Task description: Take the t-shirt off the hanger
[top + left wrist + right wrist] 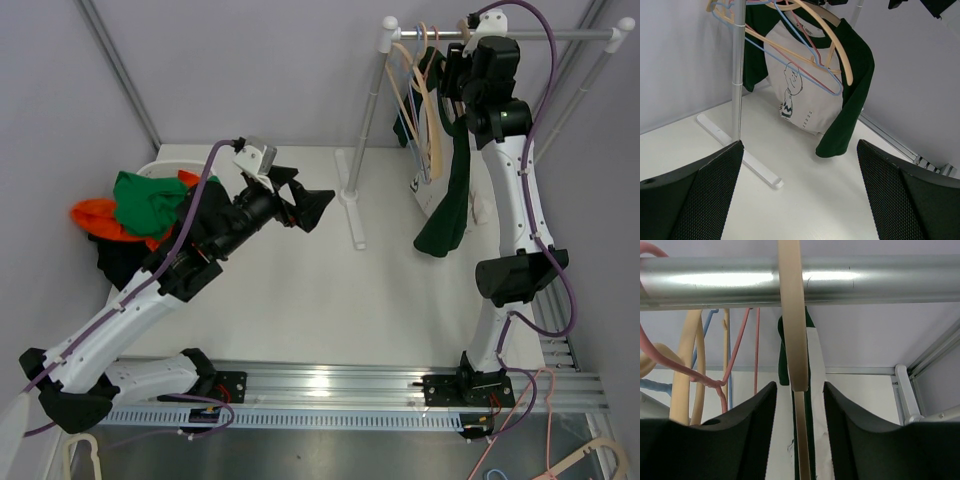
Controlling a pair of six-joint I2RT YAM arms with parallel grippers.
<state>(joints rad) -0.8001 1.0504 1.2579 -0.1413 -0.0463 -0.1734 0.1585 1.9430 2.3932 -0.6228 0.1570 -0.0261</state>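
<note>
Against the grey wall (865,335), right gripper (799,390) straddles the tan hanger (792,340), jaws unclosed, likely to free the t-shirt (805,95) — left gripper (800,145) hangs wide.

**T-shirt (805,100), raglan cut, on tan hanger (792,315): still hung.**
The body is white and printed with a small cartoon boy and a line of small lettering. The collar and long sleeves are dark green, and one sleeve is seen drooping below the hem. The garment is suspended upright from the hanger. The hanger's flat tan hook is looped over the metal rail (880,280), and the shirt's neck is seen directly beneath it.
</note>
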